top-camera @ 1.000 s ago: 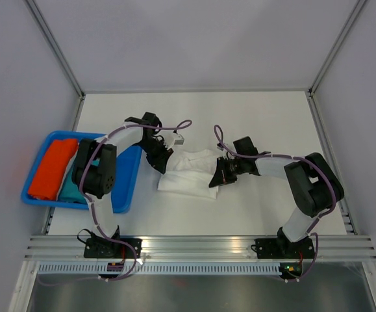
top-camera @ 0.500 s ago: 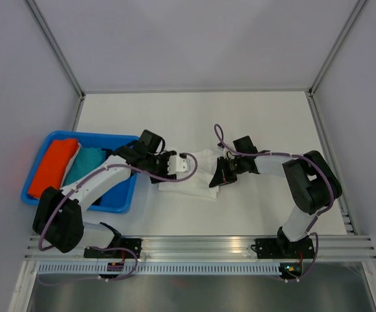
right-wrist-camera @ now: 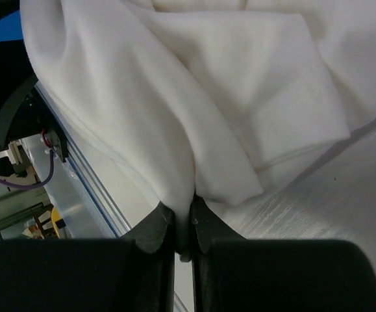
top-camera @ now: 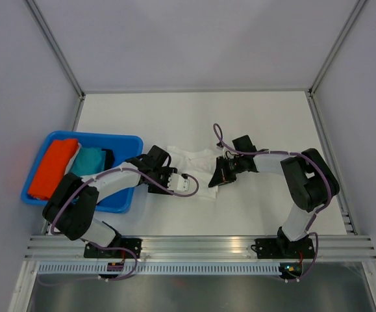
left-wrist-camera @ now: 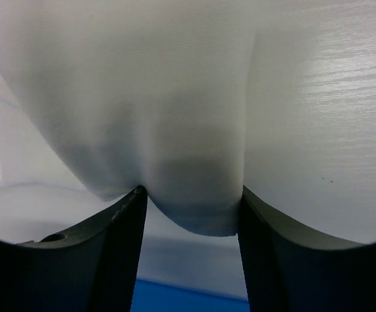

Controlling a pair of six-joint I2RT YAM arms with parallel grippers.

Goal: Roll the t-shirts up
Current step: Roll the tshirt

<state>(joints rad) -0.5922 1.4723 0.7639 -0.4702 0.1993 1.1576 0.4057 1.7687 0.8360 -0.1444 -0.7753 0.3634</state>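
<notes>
Item 1: white t-shirt (top-camera: 194, 159), bunched on the bench (top-camera: 259, 123) between the two sets of jaws.

Item 2: left gripper (left-wrist-camera: 191, 188), jaws parted and released, with a fold of the white cloth sagging between them. A second ago this arm arched over the tray to the shirt's left edge. It now lies low at the shirt's near-left edge.

Item 3: right gripper (right-wrist-camera: 182, 211), jaws clenched on the shirt's right edge, unmoved.

Item 4: blue tray (top-camera: 97, 135), left of the left jaws, holding the orange t-shirt (top-camera: 50, 168) and the teal t-shirt (top-camera: 90, 161). The teal one is now uncovered.
</notes>
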